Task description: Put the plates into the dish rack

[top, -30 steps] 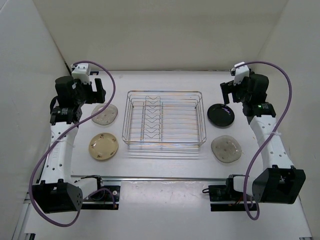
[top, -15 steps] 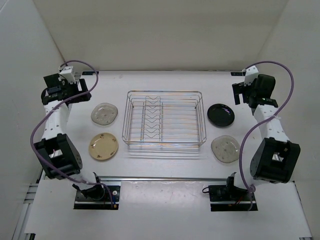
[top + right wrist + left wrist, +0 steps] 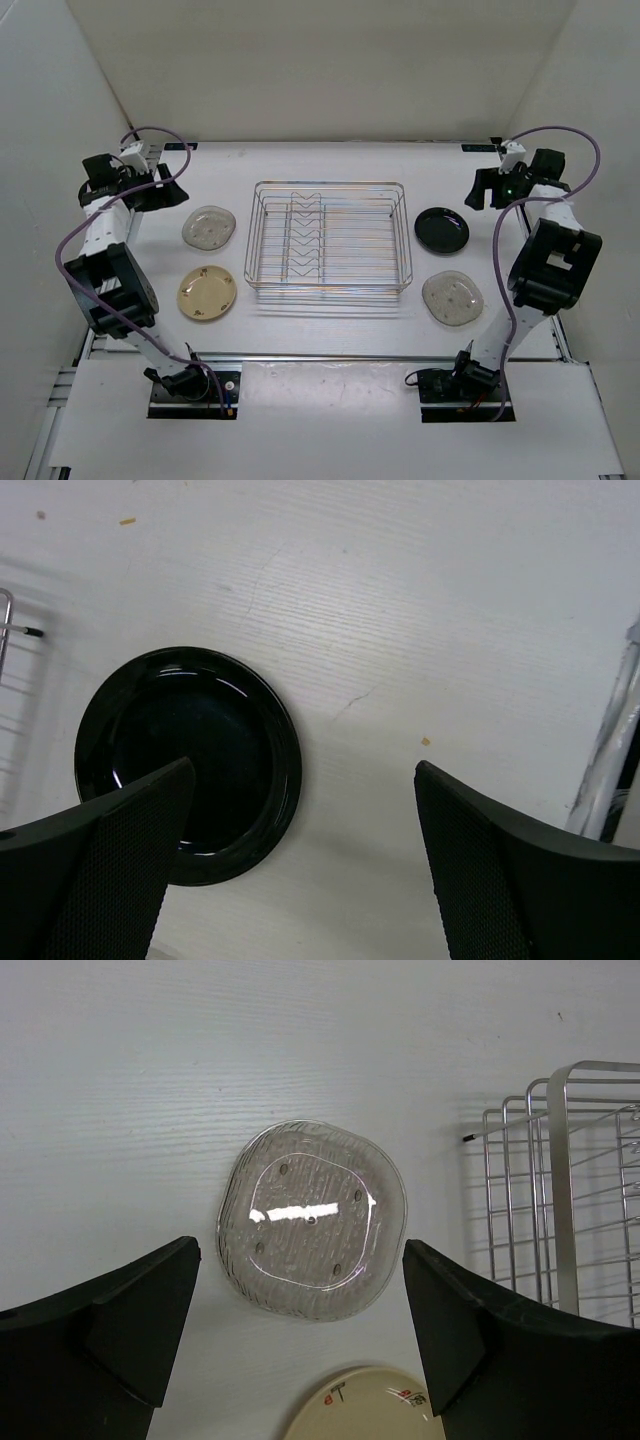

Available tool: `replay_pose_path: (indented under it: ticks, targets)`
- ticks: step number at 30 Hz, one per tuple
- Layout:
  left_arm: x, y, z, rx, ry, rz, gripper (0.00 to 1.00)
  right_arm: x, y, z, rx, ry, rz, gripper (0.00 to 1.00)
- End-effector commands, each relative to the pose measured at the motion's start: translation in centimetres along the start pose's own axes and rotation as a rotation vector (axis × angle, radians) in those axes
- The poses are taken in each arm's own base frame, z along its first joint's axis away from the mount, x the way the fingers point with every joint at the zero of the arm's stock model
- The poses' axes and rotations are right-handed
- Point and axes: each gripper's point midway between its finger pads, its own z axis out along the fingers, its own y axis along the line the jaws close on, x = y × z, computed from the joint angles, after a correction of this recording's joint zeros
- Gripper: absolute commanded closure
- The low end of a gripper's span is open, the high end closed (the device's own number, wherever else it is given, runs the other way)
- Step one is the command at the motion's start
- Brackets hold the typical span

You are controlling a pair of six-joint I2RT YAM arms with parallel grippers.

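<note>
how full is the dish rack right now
Empty. The dish rack shows only bare wire prongs; the black plate, cream plate and two translucent plates lie flat outside it.

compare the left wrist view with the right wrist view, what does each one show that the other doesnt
Only the left wrist view shows a translucent plate lying flat, seen between the fingers of the open left gripper, plus the rim of the cream plate at the bottom edge and a corner of the dish rack. Only the right wrist view shows the black plate, partly behind a finger of the open right gripper. Both share the white table; the right wrist view catches just a wire tip of the rack at its left edge.
</note>
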Motion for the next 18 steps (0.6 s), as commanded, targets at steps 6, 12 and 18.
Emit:
replay_pose_path:
  ticks: [6, 12, 18]
  targets:
    - [0.0, -0.6, 1.5, 0.133, 0.002, -0.019, 0.07, 1.0, 1.1, 1.4, -0.15, 0.024, 0.014, 0.08]
    - [0.3, -0.5, 1.7, 0.143, 0.007, -0.005, 0.07, 2.6, 1.1, 1.8, -0.218, 0.044, 0.048, 0.12]
    - [0.6, -0.3, 1.6, 0.148, 0.009, -0.016, 0.07, 4.4, 0.5, 2.0, -0.266, 0.047, 0.09, 0.16]
